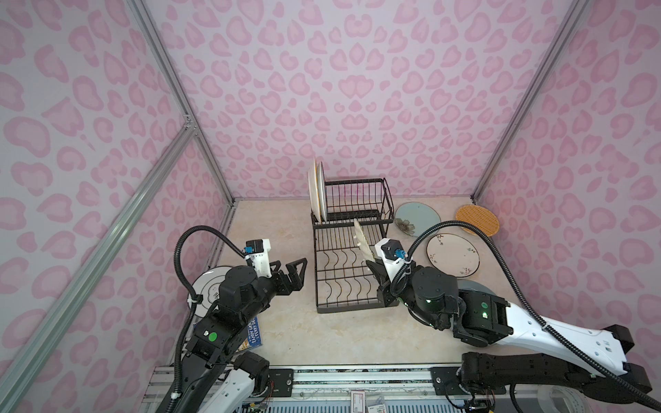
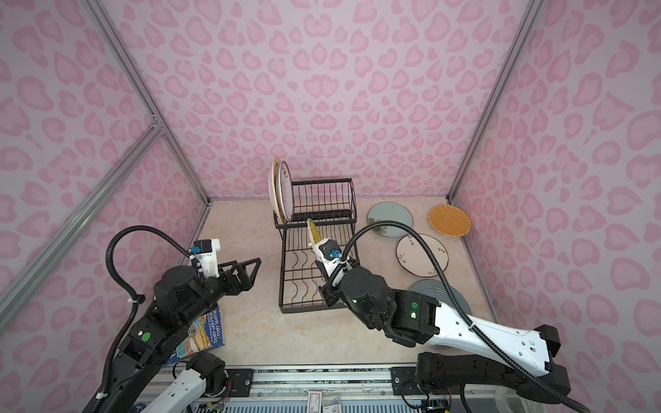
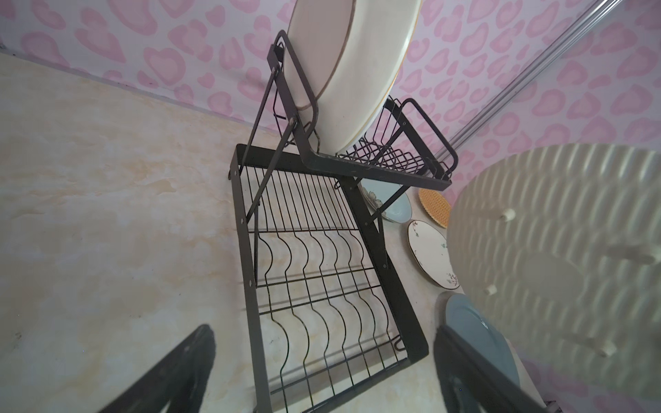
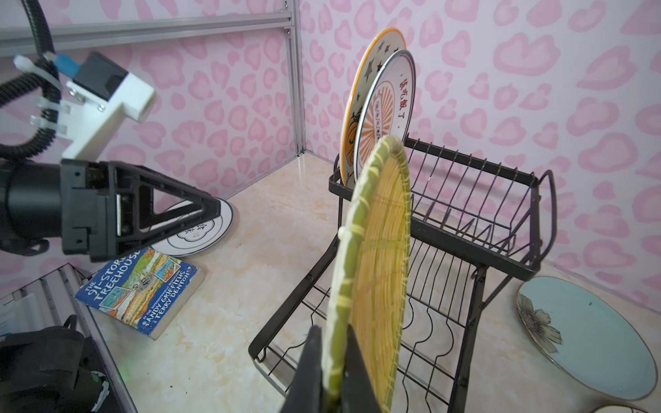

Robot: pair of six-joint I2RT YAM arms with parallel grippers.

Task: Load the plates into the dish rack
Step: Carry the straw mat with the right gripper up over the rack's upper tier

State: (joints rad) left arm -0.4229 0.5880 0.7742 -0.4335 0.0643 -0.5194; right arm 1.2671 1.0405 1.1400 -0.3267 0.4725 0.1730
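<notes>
The black wire dish rack [image 1: 357, 308] stands mid-table, with two white plates [image 1: 316, 189] upright at the left end of its raised tier. My right gripper [image 4: 334, 372] is shut on the green rim of a yellow woven plate [image 4: 379, 250], holding it upright over the lower tray. My left gripper [image 1: 291, 271] hangs open and empty just left of the rack. Flat on the table to the right lie a pale blue flowered plate [image 1: 416, 218], an orange woven plate [image 1: 477, 220] and a white twig-printed plate [image 1: 452, 254]. A grey-blue plate [image 1: 472, 286] lies partly under the right arm. A white ringed plate [image 1: 207, 286] lies under the left arm.
A blue paperback book [image 2: 205, 332] lies at the front left beside the left arm. Pink patterned walls close in three sides, with aluminium posts [image 1: 179, 93] at the corners. A metal rail [image 1: 357, 375] runs along the front edge.
</notes>
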